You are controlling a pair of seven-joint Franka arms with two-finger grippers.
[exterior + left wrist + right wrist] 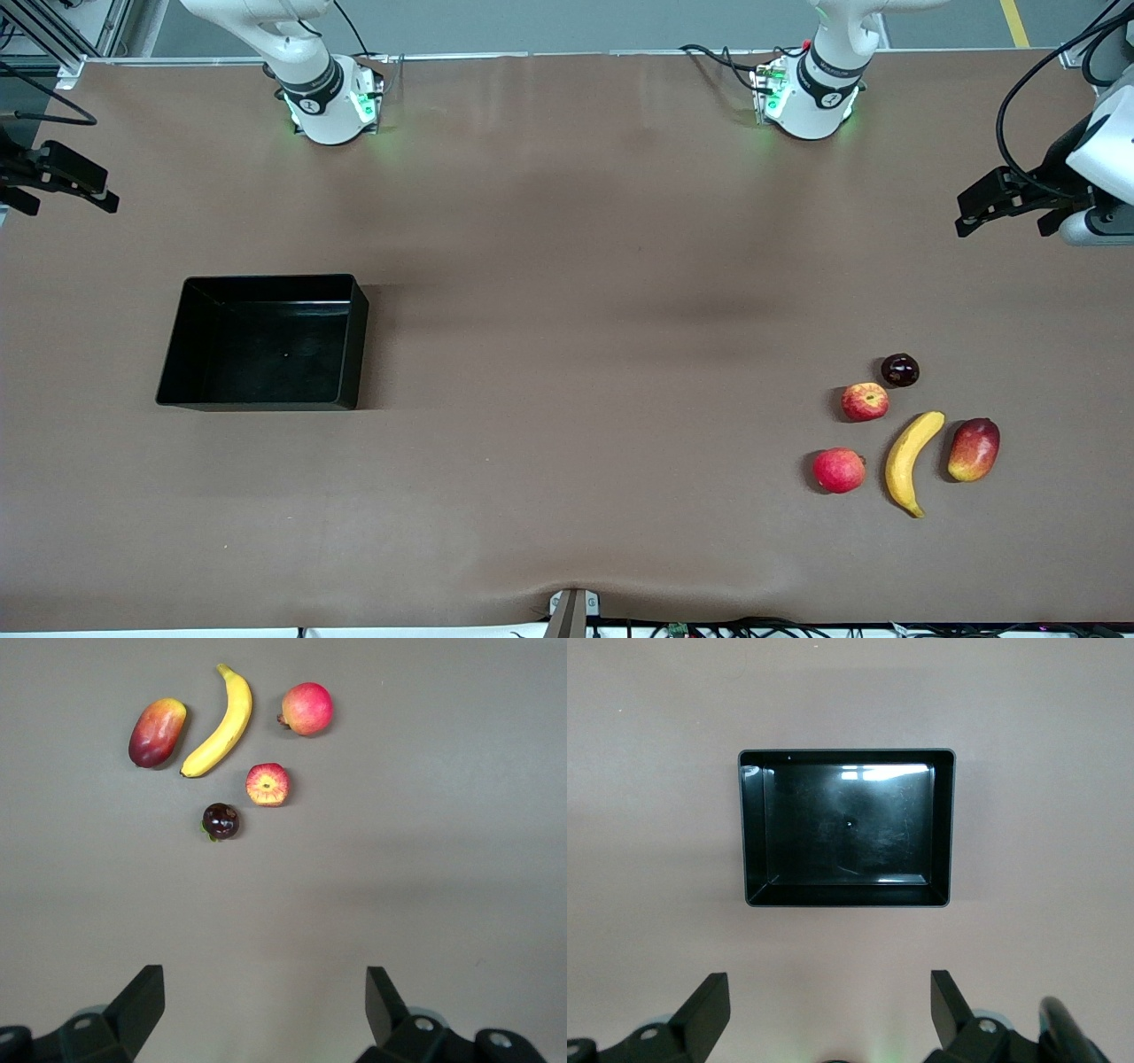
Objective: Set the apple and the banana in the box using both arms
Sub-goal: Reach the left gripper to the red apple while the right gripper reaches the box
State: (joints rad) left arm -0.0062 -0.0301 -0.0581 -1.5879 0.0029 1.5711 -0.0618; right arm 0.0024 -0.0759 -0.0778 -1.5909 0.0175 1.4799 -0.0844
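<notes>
The worst risk I see is picking the wrong fruit: the apple sits tight among look-alikes, with the deep-red round fruit, the dark little fruit and the mango all close by, so a careless descent of my left hand could close on the wrong one or knock the cluster apart. The banana lies between mango and apple, curved, and may roll or pivot if I pinch it off-centre. All of these lie ahead of my left hand, well apart from it, down on the desk. My left hand hangs high, fingers spread wide, empty. My right hand hovers likewise wide and empty, with the empty box ahead of it and below.
</notes>
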